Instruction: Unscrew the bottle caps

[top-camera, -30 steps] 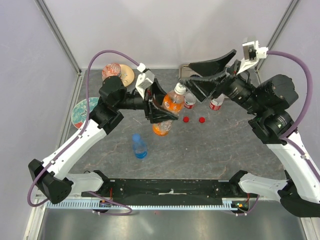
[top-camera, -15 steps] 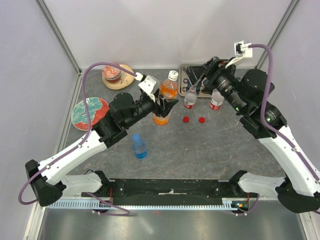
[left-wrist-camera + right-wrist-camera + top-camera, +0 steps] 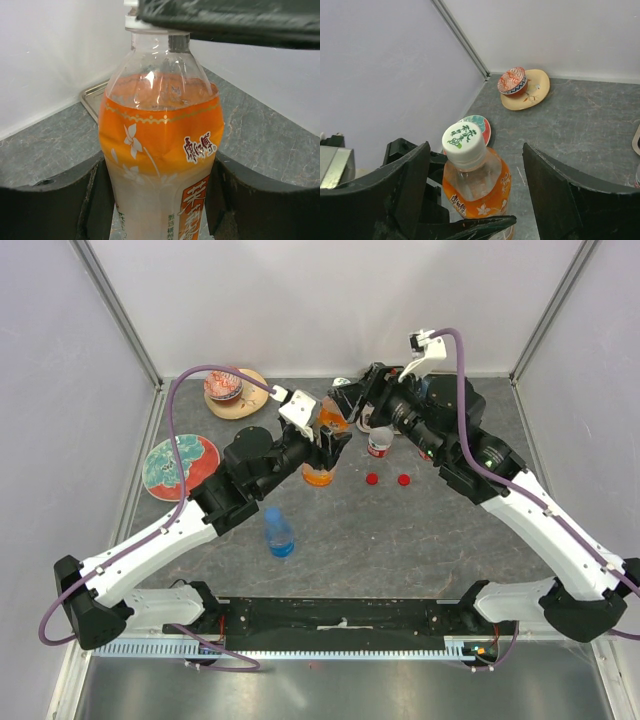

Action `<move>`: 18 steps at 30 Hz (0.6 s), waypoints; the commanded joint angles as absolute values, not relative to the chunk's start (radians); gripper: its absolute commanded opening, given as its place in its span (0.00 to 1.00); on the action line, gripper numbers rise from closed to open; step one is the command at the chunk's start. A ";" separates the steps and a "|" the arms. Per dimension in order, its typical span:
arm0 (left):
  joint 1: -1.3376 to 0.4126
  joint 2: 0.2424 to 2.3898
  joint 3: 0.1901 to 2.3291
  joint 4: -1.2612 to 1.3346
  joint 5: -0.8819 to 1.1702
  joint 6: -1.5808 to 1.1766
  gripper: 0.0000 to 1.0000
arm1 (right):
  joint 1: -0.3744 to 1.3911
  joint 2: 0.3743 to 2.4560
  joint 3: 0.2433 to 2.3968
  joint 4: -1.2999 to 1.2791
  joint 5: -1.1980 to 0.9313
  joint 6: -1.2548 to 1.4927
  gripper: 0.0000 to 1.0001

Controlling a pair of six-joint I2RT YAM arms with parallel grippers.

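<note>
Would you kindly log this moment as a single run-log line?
left gripper: shut on orange bottle | right gripper: open, straddling white cap | red caps: loose on table

Patterned bowl (image 3: 223,386), tan plate (image 3: 253,393), teal plate (image 3: 165,466)

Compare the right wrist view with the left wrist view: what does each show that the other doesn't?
Right wrist only: the white cap seen from above, the open right gripper straddling it without contact, and a patterned bowl on a tan plate. Left wrist only: the writing low on the orange bottle's label. Both: that bottle's shoulder and the grey table.
</note>
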State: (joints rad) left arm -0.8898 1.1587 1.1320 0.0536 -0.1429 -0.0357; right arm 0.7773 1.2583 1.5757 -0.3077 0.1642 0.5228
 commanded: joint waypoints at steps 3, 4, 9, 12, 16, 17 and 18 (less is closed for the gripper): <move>-0.899 1.158 1.137 0.089 -0.164 -0.002 0.54 | 0.781 1.279 1.606 -0.256 0.206 0.499 0.80; -0.899 1.158 1.137 0.087 -0.166 -0.002 0.54 | 0.782 1.281 1.606 -0.250 0.210 0.499 0.79; -0.899 1.161 1.132 0.081 -0.164 -0.002 0.54 | 0.782 1.278 1.608 -0.222 0.235 0.492 0.78; -0.900 1.160 1.129 0.081 -0.163 -0.002 0.54 | 0.781 1.285 1.620 -0.221 0.233 0.485 0.75; -0.900 1.161 1.129 0.083 -0.163 -0.002 0.54 | 0.782 1.296 1.621 -0.222 0.213 0.485 0.61; -0.899 1.161 1.127 0.083 -0.163 -0.002 0.54 | 0.782 1.296 1.617 -0.222 0.212 0.483 0.58; -0.900 1.163 1.127 0.081 -0.163 -0.002 0.54 | 0.782 1.298 1.615 -0.221 0.210 0.483 0.56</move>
State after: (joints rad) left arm -0.8944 1.1595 1.1275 0.0490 -0.1478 -0.0349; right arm 0.7811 1.2919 1.5810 -0.2596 0.2100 0.4953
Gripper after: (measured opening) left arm 0.660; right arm 0.595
